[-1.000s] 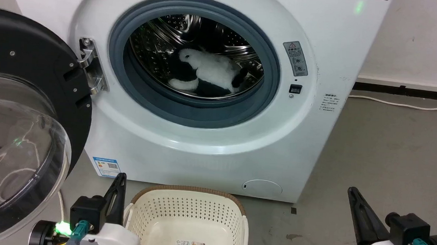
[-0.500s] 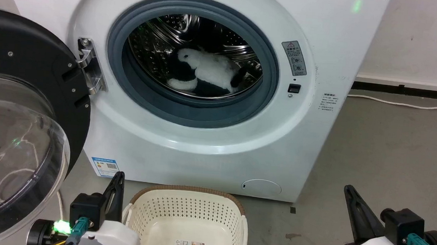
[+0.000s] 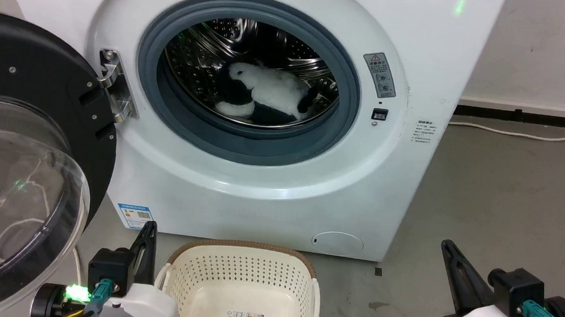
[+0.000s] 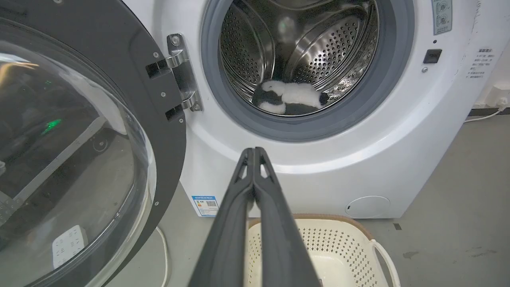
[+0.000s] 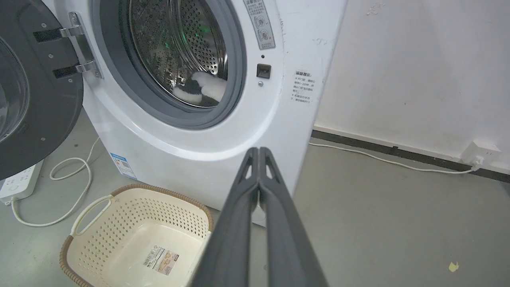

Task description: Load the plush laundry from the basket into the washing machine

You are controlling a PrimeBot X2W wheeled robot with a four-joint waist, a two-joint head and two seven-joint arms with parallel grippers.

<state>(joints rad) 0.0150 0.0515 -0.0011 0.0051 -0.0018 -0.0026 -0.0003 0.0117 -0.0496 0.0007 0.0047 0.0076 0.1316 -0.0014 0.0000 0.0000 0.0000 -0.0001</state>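
The plush laundry, white with black patches, lies on the floor of the steel drum inside the washing machine. From the wrist views the plush rests behind the grey gasket. The cream basket stands on the floor before the washer with nothing in it but its label. My left gripper is shut, low at the basket's left. My right gripper is shut, low at the right, over bare floor. Both hold nothing.
The black-framed round door hangs open at the left, its clear window bulging toward me. A white power strip and cable lie on the floor left of the washer. Another cable runs along the wall at right.
Both grippers have slipped slightly leftward in the head view, and the picture has shifted a little. The plush and basket stay put.
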